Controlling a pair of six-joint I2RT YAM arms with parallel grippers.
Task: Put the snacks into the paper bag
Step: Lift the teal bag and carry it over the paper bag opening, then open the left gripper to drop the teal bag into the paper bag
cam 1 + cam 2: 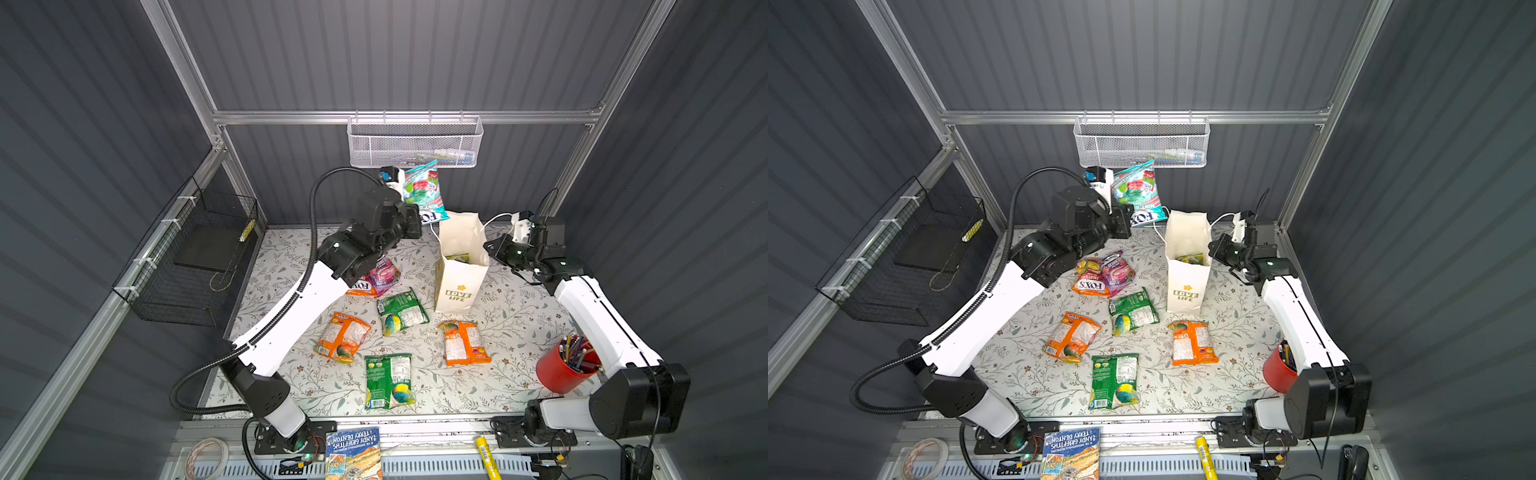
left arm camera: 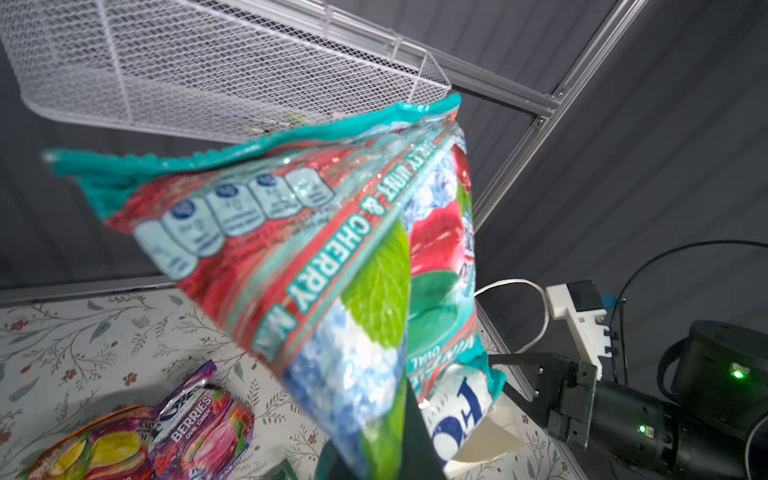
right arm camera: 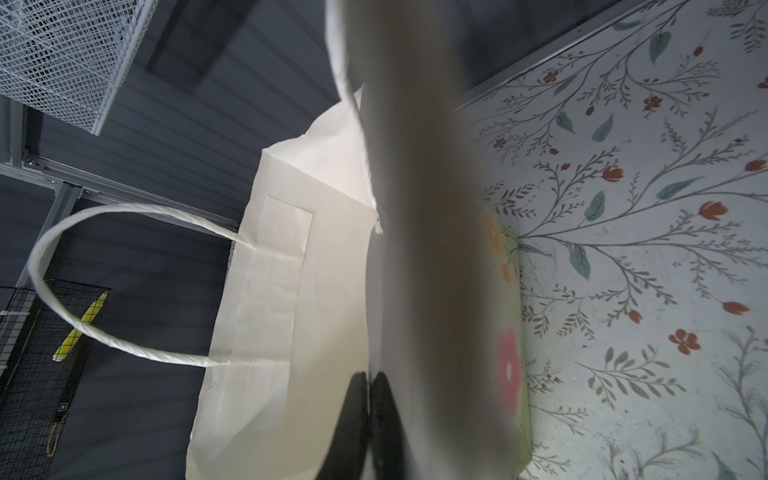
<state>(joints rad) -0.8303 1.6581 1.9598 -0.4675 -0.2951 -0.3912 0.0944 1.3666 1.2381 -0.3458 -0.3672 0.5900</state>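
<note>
One teal packet (image 1: 423,189) is riding in your clamped left gripper (image 1: 424,218), needing centring over the paper bag (image 1: 457,286) just ahead, right gripper (image 1: 487,248) pinching its rim.

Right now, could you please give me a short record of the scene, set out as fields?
Left tool: shut on the teal mint-and-cherry packet, raised near the bag's mouth
Right tool: shut on the rim of the paper bag
Bag state: upright, open, a greenish packet inside
On the floral table: six loose snacks
</note>
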